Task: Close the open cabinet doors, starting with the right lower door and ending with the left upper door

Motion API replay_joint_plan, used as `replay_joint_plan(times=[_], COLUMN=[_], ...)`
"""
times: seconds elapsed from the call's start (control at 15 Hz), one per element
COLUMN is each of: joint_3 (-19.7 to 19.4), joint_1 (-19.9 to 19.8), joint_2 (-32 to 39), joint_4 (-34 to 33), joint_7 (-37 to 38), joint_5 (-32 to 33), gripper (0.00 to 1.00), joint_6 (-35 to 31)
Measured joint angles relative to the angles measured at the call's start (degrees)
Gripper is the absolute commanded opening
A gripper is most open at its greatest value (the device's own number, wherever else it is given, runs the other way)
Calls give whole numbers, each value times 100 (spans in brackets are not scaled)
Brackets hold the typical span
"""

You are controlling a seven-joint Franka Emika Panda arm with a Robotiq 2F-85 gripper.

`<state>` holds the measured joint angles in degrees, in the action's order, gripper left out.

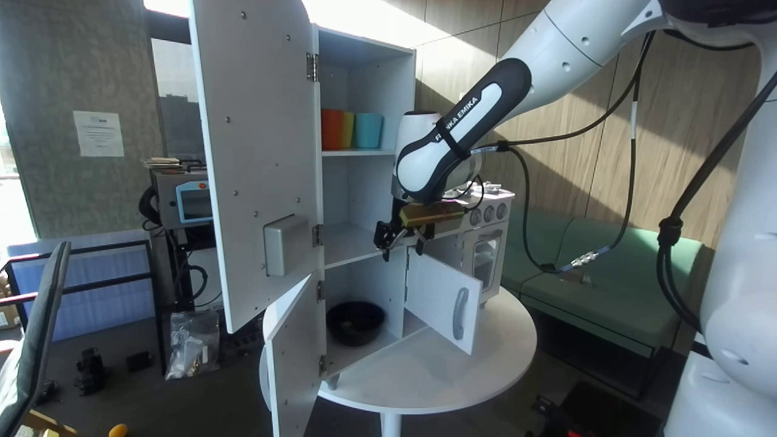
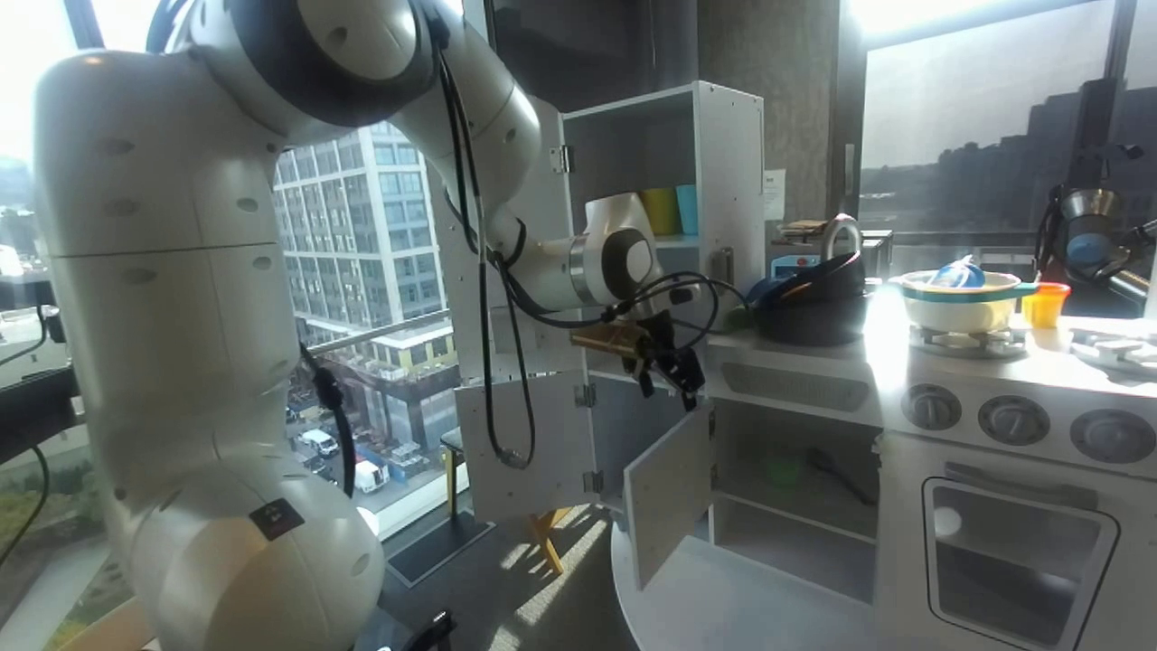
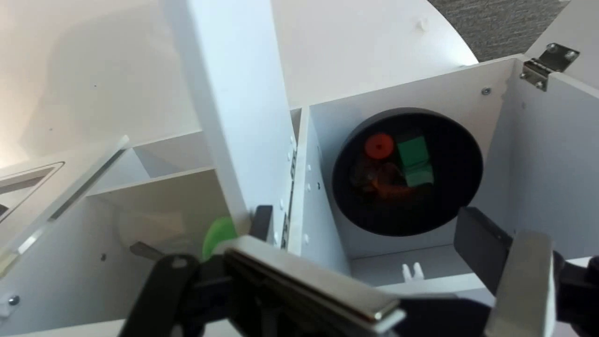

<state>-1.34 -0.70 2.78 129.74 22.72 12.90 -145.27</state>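
In an exterior view: tool (image 1: 403, 250) at the front of the cabinet (image 1: 391, 79), jaws spread. The right lower door (image 1: 438, 296) stands open over the desk (image 1: 437, 382), just below and beside the tool, its top hinge corner near one tip. The left upper door (image 1: 261, 152), tall, also open, well apart from the tool.

In an exterior view: tool above the hinge end of the right lower door. The wide lower door (image 2: 533, 452) stands open, apart from the tool. The left upper door is partly hidden by the arm (image 2: 502, 136).

Wrist view: fingers (image 3: 482, 248) wide apart. One overlaps the hinge end of the right lower door; touching or not, can't tell. Opposite one is beside the black bowl (image 3: 451, 159) in view.
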Motion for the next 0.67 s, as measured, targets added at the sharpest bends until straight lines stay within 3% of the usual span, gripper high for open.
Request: replay_joint_plan(times=[0.67], joint_3=[-351], joint_1=[-190], joint_2=[15], joint_4=[33], joint_7=[-2], joint_5=[125], gripper=[100], joint_6=[67])
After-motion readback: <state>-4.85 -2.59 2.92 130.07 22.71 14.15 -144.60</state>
